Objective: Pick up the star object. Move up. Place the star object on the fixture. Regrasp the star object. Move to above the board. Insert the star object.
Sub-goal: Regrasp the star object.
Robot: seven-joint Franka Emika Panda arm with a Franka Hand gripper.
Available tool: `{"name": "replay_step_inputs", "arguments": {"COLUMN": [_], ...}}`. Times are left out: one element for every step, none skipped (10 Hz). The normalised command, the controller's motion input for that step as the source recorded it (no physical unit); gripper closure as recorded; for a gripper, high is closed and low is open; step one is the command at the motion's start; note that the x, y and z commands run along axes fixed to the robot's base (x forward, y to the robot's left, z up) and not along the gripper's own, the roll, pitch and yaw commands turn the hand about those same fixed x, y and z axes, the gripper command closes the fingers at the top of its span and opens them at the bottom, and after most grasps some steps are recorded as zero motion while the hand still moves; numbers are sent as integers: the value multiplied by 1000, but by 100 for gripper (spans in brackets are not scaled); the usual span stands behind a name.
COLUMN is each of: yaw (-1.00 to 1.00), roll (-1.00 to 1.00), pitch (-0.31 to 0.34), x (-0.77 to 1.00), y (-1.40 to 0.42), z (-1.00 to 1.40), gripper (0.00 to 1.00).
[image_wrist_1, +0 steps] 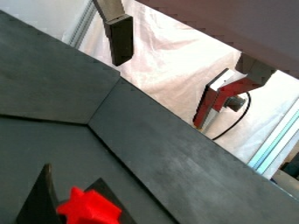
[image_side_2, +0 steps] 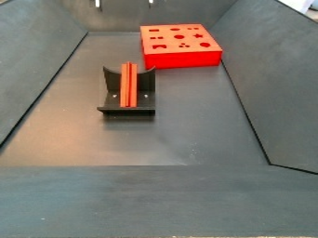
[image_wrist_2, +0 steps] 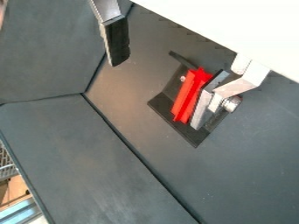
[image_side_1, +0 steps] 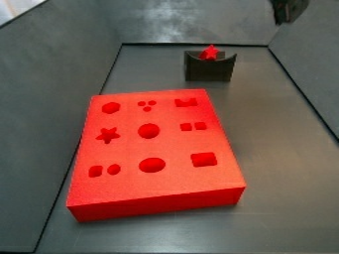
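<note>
The red star object [image_wrist_2: 187,96] rests on the dark fixture [image_wrist_2: 167,112], leaning on its upright; it shows in both side views [image_side_1: 209,52] [image_side_2: 128,85] and in a wrist view [image_wrist_1: 90,207]. My gripper [image_wrist_2: 172,68] is open and empty, above the star object and apart from it, its fingers [image_wrist_2: 114,44] spread wide. In a side view the gripper [image_side_1: 288,10] is at the upper right, higher than the fixture [image_side_1: 208,67]. The red board [image_side_1: 153,149] with several shaped holes lies on the floor away from the fixture.
Dark sloping walls [image_side_2: 37,93] enclose the black floor [image_side_2: 162,139]. The board [image_side_2: 183,45] lies at the far end in a side view. White cloth [image_wrist_1: 176,61] and a metal frame show beyond the wall in a wrist view.
</note>
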Motion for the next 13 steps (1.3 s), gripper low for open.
{"name": "replay_step_inputs", "arguments": {"yaw": [25,35,36,36,35,34,32,27,28,26,29,27,24], "roll": [178,106,75,61,60,63,62,60,63,63,59,56,57], "pitch": [-6,-17,-23,-25,-31,-31,-30,-30,-32,-35,-39,-43,-51], "x": [41,49,57,64,77,83,94,106,109,98,82,72,67], "y": [67,58,57,55,47,43,38,31,22,15,8,3,4], "z": [-1000,-1000,-1000,-1000,-1000,-1000,-1000,-1000,-974,-830,-642,-508,-326], "gripper": [0,0,0,0,0,0,0,0,0,0,0,0,0]}}
